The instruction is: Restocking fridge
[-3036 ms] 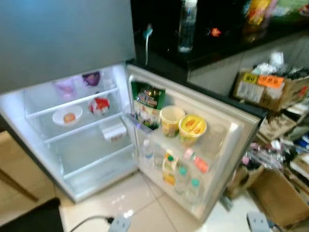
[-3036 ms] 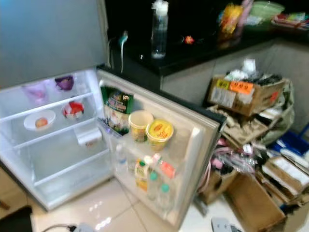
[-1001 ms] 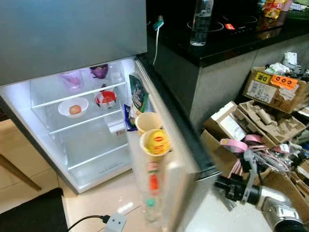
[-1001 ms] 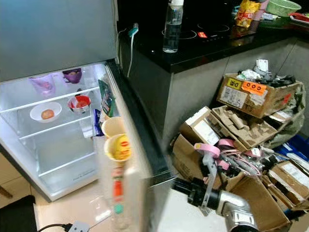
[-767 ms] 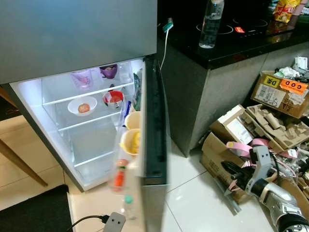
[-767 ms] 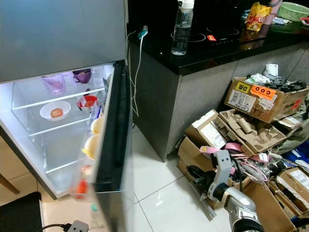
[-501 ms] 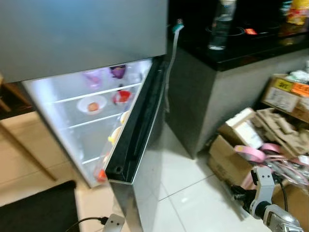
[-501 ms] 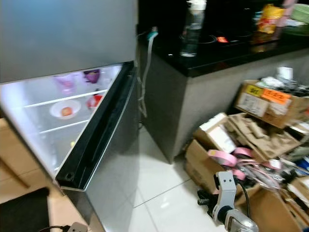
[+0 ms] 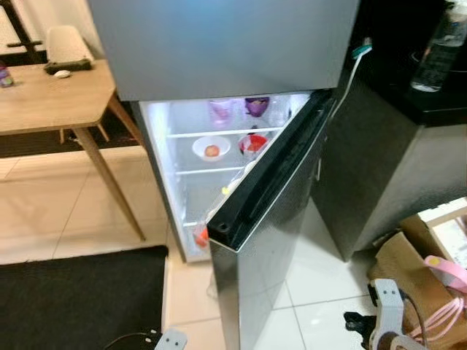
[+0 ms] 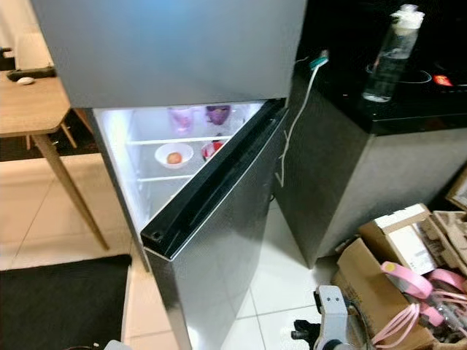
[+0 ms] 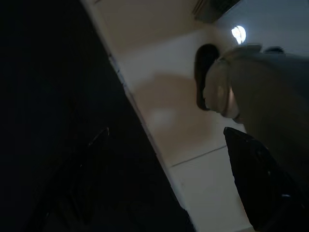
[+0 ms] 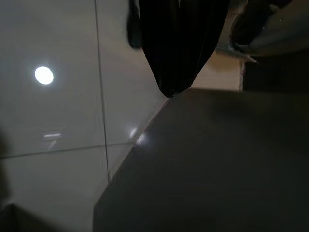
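While the fridge door [image 10: 219, 219] stands partly ajar, a white bowl [image 10: 174, 155] sits on the lit shelf inside; the right gripper [image 10: 314, 332] hangs beside cardboard boxes [image 10: 394, 255], jaws' state unclear.

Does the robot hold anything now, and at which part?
Nothing is seen held. The right gripper hangs well above the floor, away from the fridge door.

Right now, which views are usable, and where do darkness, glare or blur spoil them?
Left and right eye views: mostly sharp, the lit fridge interior bright, the shelves still legible. Left wrist view: very dark, little legible. Right wrist view: dim, a lamp reflection on the floor tile.
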You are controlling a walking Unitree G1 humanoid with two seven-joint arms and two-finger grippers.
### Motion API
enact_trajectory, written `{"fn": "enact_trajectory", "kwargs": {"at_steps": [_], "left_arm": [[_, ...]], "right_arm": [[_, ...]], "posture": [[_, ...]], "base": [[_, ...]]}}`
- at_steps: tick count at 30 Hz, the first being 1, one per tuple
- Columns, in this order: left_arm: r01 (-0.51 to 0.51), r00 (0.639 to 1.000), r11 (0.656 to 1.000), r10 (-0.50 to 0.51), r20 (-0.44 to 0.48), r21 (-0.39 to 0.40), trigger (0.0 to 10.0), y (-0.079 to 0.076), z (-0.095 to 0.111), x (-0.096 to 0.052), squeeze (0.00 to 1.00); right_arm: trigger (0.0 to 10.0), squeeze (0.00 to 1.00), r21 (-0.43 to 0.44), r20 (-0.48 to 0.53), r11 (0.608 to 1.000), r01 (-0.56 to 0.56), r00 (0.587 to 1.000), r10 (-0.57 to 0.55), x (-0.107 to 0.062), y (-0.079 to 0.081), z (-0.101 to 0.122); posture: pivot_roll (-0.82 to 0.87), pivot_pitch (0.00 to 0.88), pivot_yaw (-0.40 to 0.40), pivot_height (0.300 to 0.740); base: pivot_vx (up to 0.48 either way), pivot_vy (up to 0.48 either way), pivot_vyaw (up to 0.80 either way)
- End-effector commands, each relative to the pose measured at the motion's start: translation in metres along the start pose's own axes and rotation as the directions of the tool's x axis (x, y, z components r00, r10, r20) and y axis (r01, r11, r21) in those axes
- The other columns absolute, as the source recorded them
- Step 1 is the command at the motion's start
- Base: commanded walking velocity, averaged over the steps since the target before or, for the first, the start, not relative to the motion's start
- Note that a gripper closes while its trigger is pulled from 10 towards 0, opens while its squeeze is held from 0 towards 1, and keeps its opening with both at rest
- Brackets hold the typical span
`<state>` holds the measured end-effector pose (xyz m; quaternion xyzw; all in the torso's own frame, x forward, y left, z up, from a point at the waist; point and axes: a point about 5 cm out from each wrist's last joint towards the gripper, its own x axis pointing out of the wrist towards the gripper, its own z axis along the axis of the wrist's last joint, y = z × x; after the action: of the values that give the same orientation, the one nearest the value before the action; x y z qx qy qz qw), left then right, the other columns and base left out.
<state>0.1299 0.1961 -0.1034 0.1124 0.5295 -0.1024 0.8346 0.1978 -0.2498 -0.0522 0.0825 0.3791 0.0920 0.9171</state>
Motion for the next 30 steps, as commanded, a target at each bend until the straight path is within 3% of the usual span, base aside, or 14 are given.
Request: {"fn": "enact_trajectory", "kwargs": {"at_steps": [1,7,16,18,23,30], "left_arm": [[-0.001,1.000,1.000,0.001,-0.018,0.004,10.0,0.001,-0.004,-0.001,0.00],[-0.002,1.000,1.000,0.002,-0.017,0.008,10.0,0.000,-0.003,0.000,0.00],[-0.001,1.000,1.000,0.001,-0.018,0.007,10.0,0.000,-0.003,0.000,0.00],[0.000,1.000,1.000,0.000,-0.019,0.007,10.0,0.000,-0.003,0.000,0.00],[0.000,1.000,1.000,0.000,-0.019,0.007,10.0,0.000,-0.003,0.000,0.00],[0.002,1.000,1.000,-0.001,-0.019,0.008,10.0,0.000,-0.003,0.000,0.00]], "right_arm": [[10.0,0.00,-0.013,-0.015,1.000,-0.008,1.000,0.008,0.002,0.004,-0.002],[10.0,0.00,-0.047,-0.141,0.998,0.031,0.989,-0.037,-0.002,0.007,-0.030],[10.0,0.00,-0.042,-0.214,0.997,0.068,0.974,-0.076,-0.008,0.009,-0.053],[10.0,0.00,-0.056,-0.244,0.990,0.127,0.960,-0.137,-0.013,0.005,-0.062],[10.0,0.00,-0.038,-0.204,0.970,0.239,0.949,-0.242,-0.017,-0.006,-0.058],[10.0,0.00,0.070,-0.024,0.978,0.199,0.980,-0.197,-0.009,-0.009,-0.025]], "posture": [[-0.06,0.000,-0.011,0.740],[-0.06,0.000,-0.012,0.740],[-0.06,0.000,-0.012,0.740],[-0.07,0.000,-0.010,0.740],[-0.07,0.000,-0.010,0.740],[-0.07,0.000,-0.009,0.740]], "base": [[0.000,0.000,0.75],[0.000,0.000,0.75],[0.000,0.000,0.75],[0.000,0.000,0.74],[0.000,0.000,0.25],[0.000,0.000,0.00]]}}
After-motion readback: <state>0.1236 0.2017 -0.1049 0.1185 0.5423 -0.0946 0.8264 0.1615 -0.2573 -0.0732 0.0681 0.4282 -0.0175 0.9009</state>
